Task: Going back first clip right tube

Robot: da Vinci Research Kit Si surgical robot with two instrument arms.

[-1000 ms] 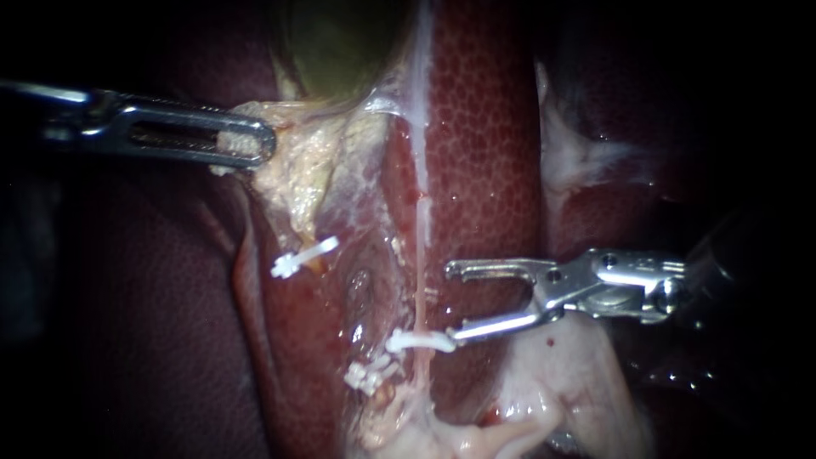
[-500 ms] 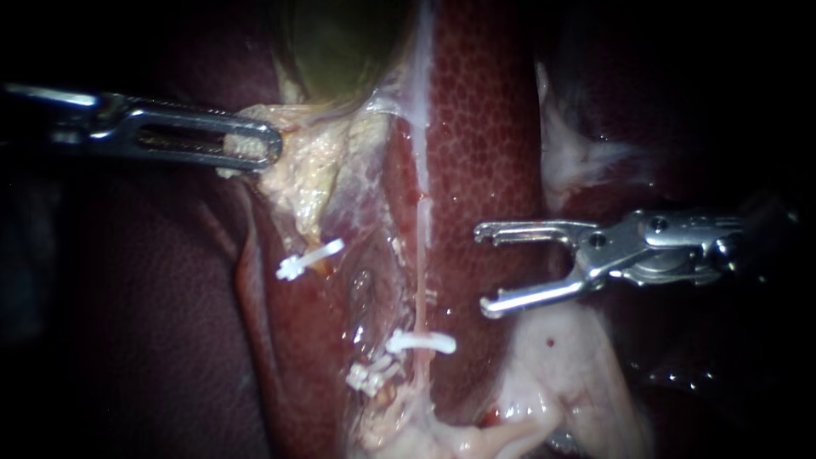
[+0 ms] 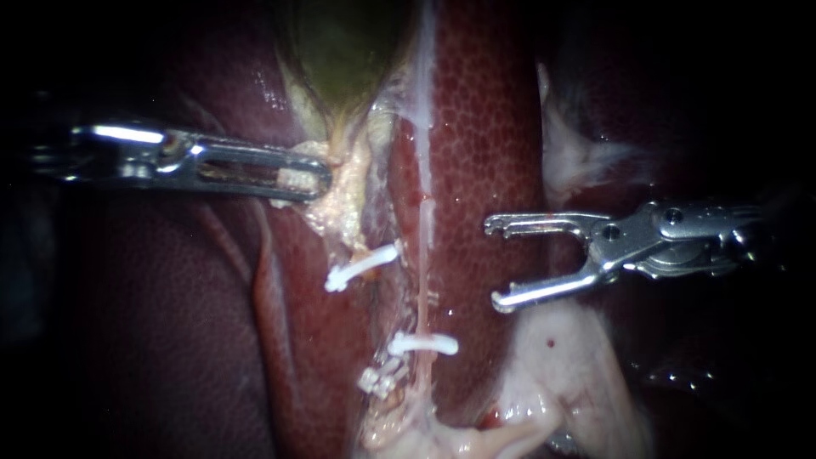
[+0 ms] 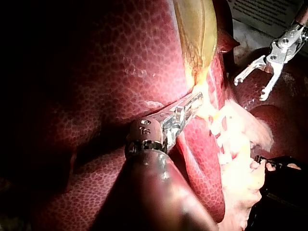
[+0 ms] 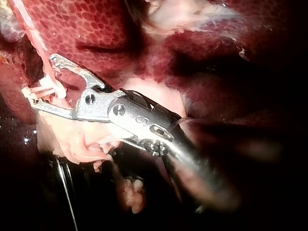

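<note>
So the right instrument (image 3: pixel 495 263) has its jaws wide open and empty over the liver (image 3: pixel 484 153). The white clip (image 3: pixel 422 343) sits across the right tube (image 3: pixel 422 293) at roughly 7 o'clock from them, clear of both tips. The left instrument (image 3: pixel 306 175), up at 10 o'clock, is clamped on pale tissue (image 3: pixel 340 204) below the gallbladder (image 3: pixel 340 51).

darkness around, perhaps a white sheet (image 4: pixel 264 12)

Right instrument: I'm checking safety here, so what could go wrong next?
1. The right instrument, end effector open, sits close to the thin tube and its clip; a drift toward them could snag the clip.
2. The left instrument is shut on pale tissue below the gallbladder; harder pulling might tear it.
</note>
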